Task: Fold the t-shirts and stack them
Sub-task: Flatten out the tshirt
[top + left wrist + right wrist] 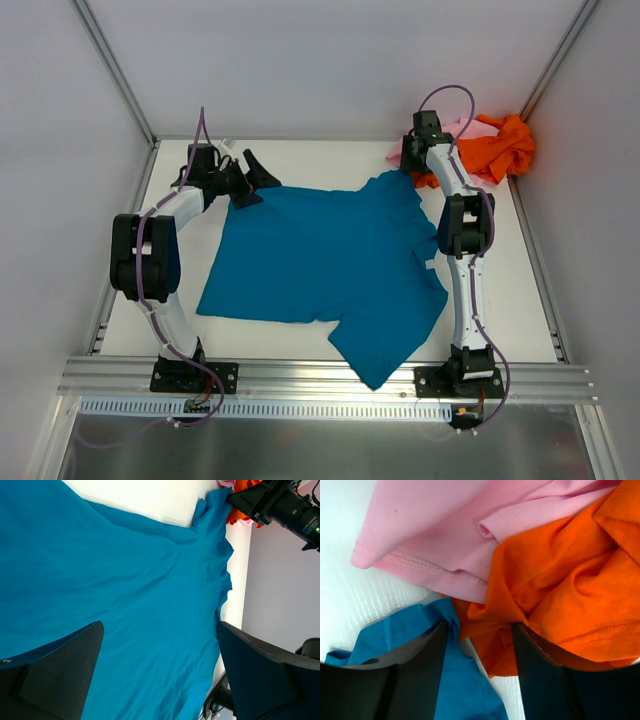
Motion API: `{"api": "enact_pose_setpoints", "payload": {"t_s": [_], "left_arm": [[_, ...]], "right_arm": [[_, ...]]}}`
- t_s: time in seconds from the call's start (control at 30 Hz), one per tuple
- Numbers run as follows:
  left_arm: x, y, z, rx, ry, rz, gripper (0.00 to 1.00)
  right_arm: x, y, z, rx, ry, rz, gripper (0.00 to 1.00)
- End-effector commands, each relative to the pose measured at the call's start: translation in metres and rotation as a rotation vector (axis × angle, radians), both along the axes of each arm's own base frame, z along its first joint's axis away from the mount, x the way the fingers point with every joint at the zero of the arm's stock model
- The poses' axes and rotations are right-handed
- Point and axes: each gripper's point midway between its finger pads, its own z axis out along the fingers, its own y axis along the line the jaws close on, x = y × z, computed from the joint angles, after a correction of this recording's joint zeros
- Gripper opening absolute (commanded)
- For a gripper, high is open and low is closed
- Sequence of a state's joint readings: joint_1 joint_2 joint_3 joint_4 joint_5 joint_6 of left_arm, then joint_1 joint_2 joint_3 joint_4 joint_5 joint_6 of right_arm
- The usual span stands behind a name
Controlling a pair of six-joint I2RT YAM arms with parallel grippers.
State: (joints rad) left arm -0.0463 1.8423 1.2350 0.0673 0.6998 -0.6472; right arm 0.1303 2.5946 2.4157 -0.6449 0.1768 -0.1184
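Note:
The teal-blue t-shirt (320, 260) lies spread across the middle of the white table (500, 320), one sleeve reaching the back right. My left gripper (258, 186) hovers at the shirt's back left corner. It is open wide, and only teal cloth (140, 590) shows below its fingers (55, 675). My right gripper (408, 165) is low over that far sleeve tip (465, 690). Its jaws stand apart, with teal cloth against the left finger (420, 665) and orange cloth beside the right one. The orange t-shirt (570, 580) and the pink t-shirt (445, 530) lie crumpled together in the back right corner (500, 148).
White walls with metal corner posts (115, 75) close in the table on three sides. An aluminium rail (320, 375) carrying both arm bases runs along the near edge. My right arm's wrist (280, 505) shows in the left wrist view beyond the shirt.

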Motion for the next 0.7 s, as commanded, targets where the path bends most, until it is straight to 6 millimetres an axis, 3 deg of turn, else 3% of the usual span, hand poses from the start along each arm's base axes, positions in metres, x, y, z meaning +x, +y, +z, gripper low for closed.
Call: {"api": "enact_pose_setpoints", "payload": {"t_s": [0.0,0.27,0.67], "left_arm": [[0.007,-0.007,0.018,-0.027,-0.045,-0.022,0.99],[0.007,-0.007,0.016,-0.025,-0.035,-0.024,0.99],[0.016,-0.008,0.018,-0.027,-0.038,-0.021,0.99]], "right_arm": [[0.009,-0.006,0.042,-0.01,-0.09,-0.012,0.59],[0.014,-0.001,0.041,0.016,-0.105,-0.005,0.59],[0.01,0.023,0.044,0.086,-0.103,0.016,0.57]]}}
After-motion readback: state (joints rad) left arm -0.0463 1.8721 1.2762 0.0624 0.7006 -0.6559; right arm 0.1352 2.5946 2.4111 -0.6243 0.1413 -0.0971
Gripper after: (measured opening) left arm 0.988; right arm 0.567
